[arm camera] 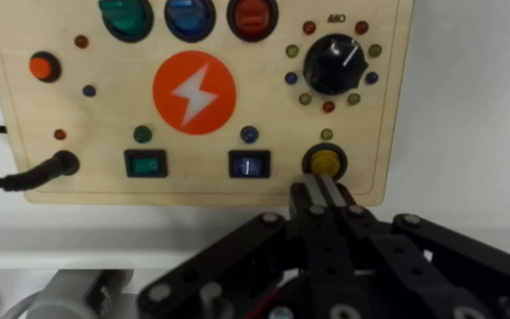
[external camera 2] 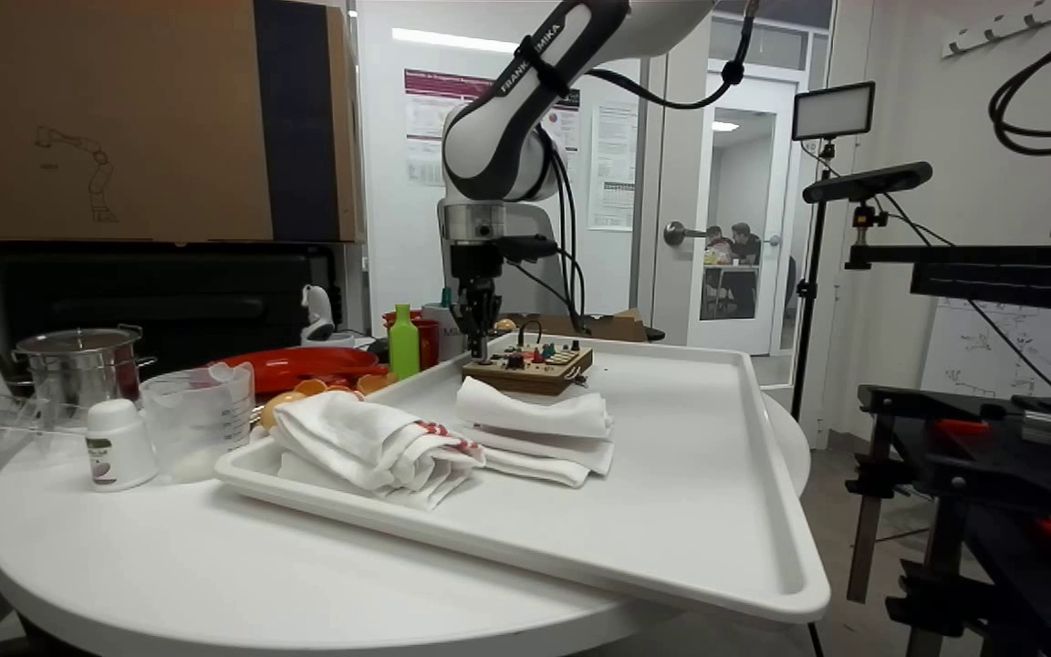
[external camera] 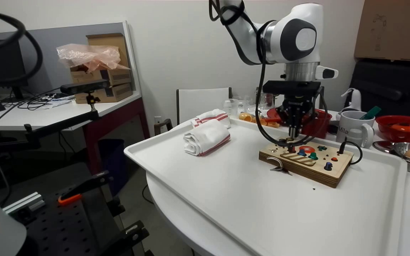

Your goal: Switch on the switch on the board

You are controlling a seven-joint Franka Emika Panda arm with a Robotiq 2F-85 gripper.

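The light wooden board (external camera: 308, 172) lies on the white tray and also shows in an exterior view (external camera 2: 530, 376). In the wrist view the board (arm camera: 113, 93) carries a yellow round switch (arm camera: 326, 162), a blue rocker switch (arm camera: 249, 164), a green rocker switch (arm camera: 146, 164) and a black rotary knob (arm camera: 336, 64). My gripper (arm camera: 323, 178) is shut and empty, with its fingertips at the near edge of the yellow switch. I cannot tell whether they touch it. The gripper points down over the board in both exterior views (external camera: 292, 135) (external camera 2: 478, 354).
The white tray (external camera: 247, 206) has a raised rim close to the board. Folded white-and-red cloths (external camera: 206, 138) lie on it. A black plug (arm camera: 38, 174) sticks up from the board. A mug (external camera: 349, 128), a red bowl (external camera: 386, 124) and a green bottle (external camera 2: 403, 345) stand beyond the rim.
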